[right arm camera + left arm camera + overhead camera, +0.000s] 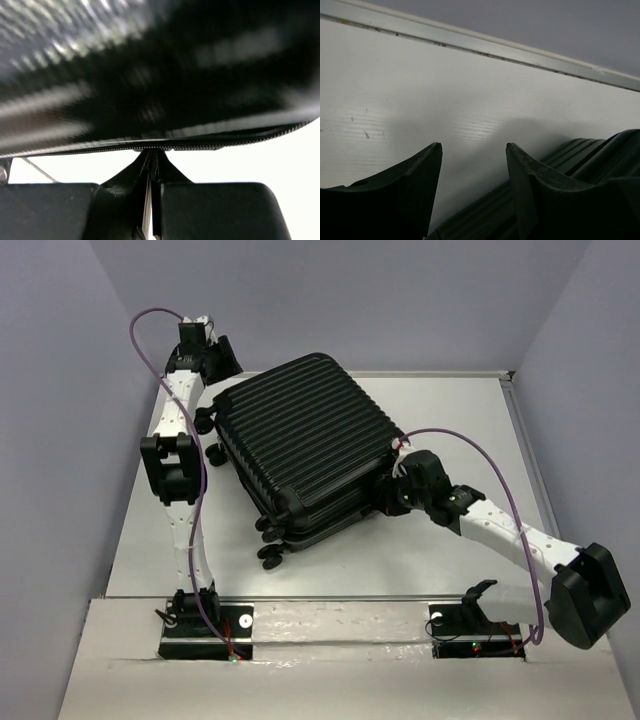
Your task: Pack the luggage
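- Top external, bottom of frame: you see both arm bases on the near edge of the table [450,420].
- Left of centre: the wheels [270,558] of the luggage [300,435] point toward the left edge.
- Centre: the luggage lies flat on the table, turned at an angle, with its ribbed shell facing up and both shells together.
- Right of centre: the right gripper [393,483] is at the luggage's right edge.
- Right wrist view: its fingers are pressed together, with the tips up against the zipper line [225,145]. You can't tell whether anything is pinched between them, and the shell above is blurred.
- Upper left: the left gripper [225,360] is at the luggage's far left corner.
- Left wrist view: its fingers [420,170] are spread apart and hold nothing. The ribbed shell is at lower right, with white table behind it.
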`<state>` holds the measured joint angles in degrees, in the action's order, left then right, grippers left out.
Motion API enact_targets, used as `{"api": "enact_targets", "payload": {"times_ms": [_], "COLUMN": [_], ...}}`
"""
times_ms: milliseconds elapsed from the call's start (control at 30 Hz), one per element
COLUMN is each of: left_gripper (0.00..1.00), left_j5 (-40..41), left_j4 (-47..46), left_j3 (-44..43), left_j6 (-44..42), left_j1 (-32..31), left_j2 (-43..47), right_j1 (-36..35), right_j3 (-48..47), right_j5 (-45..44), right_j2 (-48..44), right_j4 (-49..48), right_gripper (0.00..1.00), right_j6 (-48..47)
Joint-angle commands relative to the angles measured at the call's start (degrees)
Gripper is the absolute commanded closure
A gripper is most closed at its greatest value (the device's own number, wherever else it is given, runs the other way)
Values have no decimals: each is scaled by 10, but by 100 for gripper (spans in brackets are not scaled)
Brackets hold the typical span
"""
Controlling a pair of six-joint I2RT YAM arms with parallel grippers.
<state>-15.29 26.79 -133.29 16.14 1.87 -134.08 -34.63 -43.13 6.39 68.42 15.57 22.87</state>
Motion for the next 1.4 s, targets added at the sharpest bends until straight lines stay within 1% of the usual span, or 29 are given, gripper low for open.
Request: {"api": "enact_targets", "payload": {"times_ms": [0, 67, 167, 200, 267, 333, 367, 400, 467, 500, 633, 700, 733, 767, 800, 833, 867, 900, 933, 967, 1000, 1033, 1067, 1133, 1200, 1233, 1300, 1333, 1367], "left_gripper": [37, 40, 41, 41, 41, 43, 43, 44, 44, 45, 45, 45, 45, 45, 45, 45, 45, 45, 45, 45, 45, 45, 45, 44, 42, 39, 36, 36, 36], "left_j5": [20, 15, 16, 1, -8, -11, -11, -11, -11, -11, -6, -8, -15, -19, -25, -33, -35, -37, -39, -36, -34, -32, -27, -3, 31, 53, 172, 190, 205], "left_j4": [-16, -15, -21, -45, -76, -90, -93, -96, -105, -110, -132, -144, -152, -163, -168, -175, -182, -185, -189, -190, -187, -184, -184, -169, -155, -147, -136, -138, -144], "left_j3": [69, 85, 148, 206, 286, 353, 353, 394, 434, 479, 592, 662, 685, 733, 757, 778, 798, 834, 850, 863, 884, 892, 896, 895, 873, 860, 817, 804, 786], "left_j6": [-17, -13, -17, -19, -16, -12, -11, -9, -9, -9, -4, -1, 2, 5, 6, 12, 14, 19, 21, 25, 26, 28, 28, 28, 27, 26, 24, 24, 24], "left_j1": [2, 0, -7, -7, -5, -5, -4, -5, -6, -7, -11, -13, -14, -15, -16, -15, -15, -15, -38, -42, -44, -49, -49, -49, -49, -49, -49, -49, -49], "left_j2": [45, 53, 84, 113, 141, 182, 197, 211, 261, 278, 381, 414, 450, 469, 486, 520, 537, 554, 588, 603, 618, 645, 659, 698, 725, 739, 780, 804, 812], "right_j1": [17, 29, 54, 62, 83, 95, 95, 100, 105, 106, 117, 123, 130, 130, 136, 136, 141, 142, 147, 147, 154, 162, 162, 177, 184, 190, 190, 190, 190], "right_j3": [-27, -38, -66, -73, -98, -133, -133, -160, -189, -202, -291, -334, -393, -429, -466, -504, -586, -629, -671, -714, -784, -803, -808, -777, -753, -721, -661, -639, -616], "right_j5": [6, 13, 39, 60, 84, 103, 107, 112, 127, 131, 171, 193, 218, 230, 240, 264, 274, 280, 280, 280, 281, 266, 250, 202, 170, 149, 76, 68, 62], "right_j2": [22, 30, 58, 77, 98, 131, 144, 156, 195, 206, 272, 323, 345, 390, 414, 440, 465, 514, 538, 559, 575, 587, 580, 536, 501, 482, 415, 392, 345], "right_j4": [-102, -118, -142, -170, -192, -210, -216, -220, -220, -220, -216, -207, -185, -169, -132, -115, -98, -81, -34, -4, 21, 53, 60, 62, 65, 68, 66, 64, 59], "right_gripper": [93, 93, 93, 93, 93, 93, 93, 93, 93, 93, 93, 93, 93, 93, 92, 90, 80, 70, 56, 44, 26, 17, 17, 8, 6, 6, 7, 8, 14], "right_j6": [-11, -13, -8, -5, 8, 14, 14, 16, 17, 19, 22, 24, 25, 28, 30, 31, 33, 33, 32, 32, 29, 21, 18, 4, -12, -26, -47, -49, -51]}}
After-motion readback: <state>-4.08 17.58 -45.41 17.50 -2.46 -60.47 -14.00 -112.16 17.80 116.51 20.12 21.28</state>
